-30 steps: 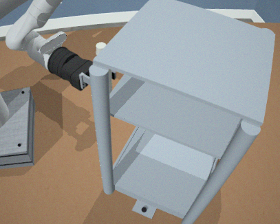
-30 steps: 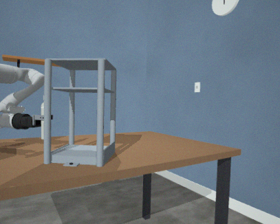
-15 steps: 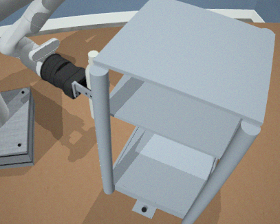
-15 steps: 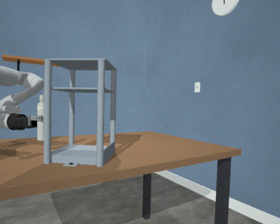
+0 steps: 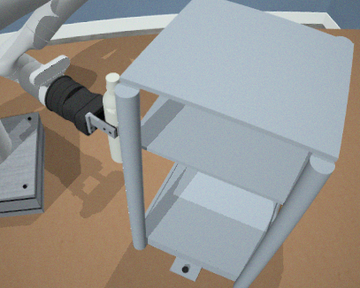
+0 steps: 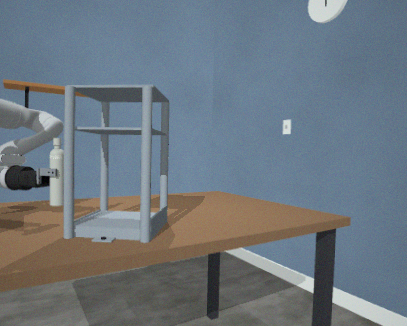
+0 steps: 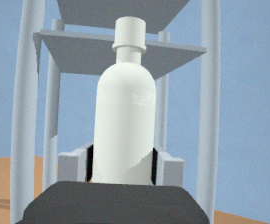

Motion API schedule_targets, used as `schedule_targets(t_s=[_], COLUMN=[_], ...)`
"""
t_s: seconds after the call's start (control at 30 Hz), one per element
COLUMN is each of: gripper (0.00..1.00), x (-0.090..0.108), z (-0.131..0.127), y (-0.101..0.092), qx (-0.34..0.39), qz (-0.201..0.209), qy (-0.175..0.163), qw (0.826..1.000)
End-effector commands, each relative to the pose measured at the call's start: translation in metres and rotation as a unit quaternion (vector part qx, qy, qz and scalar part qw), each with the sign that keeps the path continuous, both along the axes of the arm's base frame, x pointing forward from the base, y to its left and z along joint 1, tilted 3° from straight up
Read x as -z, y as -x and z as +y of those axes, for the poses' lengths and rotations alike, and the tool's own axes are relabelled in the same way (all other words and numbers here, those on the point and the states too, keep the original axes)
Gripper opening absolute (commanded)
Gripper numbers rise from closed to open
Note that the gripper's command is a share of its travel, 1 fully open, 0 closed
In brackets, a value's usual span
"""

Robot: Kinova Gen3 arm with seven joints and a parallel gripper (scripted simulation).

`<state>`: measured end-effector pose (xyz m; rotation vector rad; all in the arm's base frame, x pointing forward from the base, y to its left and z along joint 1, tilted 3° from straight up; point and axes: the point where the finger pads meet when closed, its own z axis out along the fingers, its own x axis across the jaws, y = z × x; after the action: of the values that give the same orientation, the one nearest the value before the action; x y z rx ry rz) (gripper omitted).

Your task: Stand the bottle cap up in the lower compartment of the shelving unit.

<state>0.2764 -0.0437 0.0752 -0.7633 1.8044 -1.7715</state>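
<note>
The front posts are not my worry: the bottle (image 5: 111,119) hangs about midway between them, outside the shelving unit (image 6: 115,162), and I judge that pushing straight ahead would take the bottle between the posts. The lip at the front of the lower floor (image 5: 209,234) is a risk; if the base catches it, the bottle could end up leaning. My tool (image 5: 103,127) is pinching the bottle on its body, well below the cap (image 7: 130,31). In the side view the bottle looks lifted slightly off the counter (image 6: 246,220), though I can't be sure. It is plain white, smooth, round-shouldered, and upright in the wrist view.
</note>
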Motion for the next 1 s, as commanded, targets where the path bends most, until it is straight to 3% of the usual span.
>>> schedule_targets(t_s=[0.0, 0.97], gripper=[0.0, 0.0], x=[0.0, -0.001], z=[-0.003, -0.013], y=[0.002, 0.01], qx=[-0.002, -0.002], qz=[0.003, 0.003], qy=[0.004, 0.004], qw=[1.0, 1.0])
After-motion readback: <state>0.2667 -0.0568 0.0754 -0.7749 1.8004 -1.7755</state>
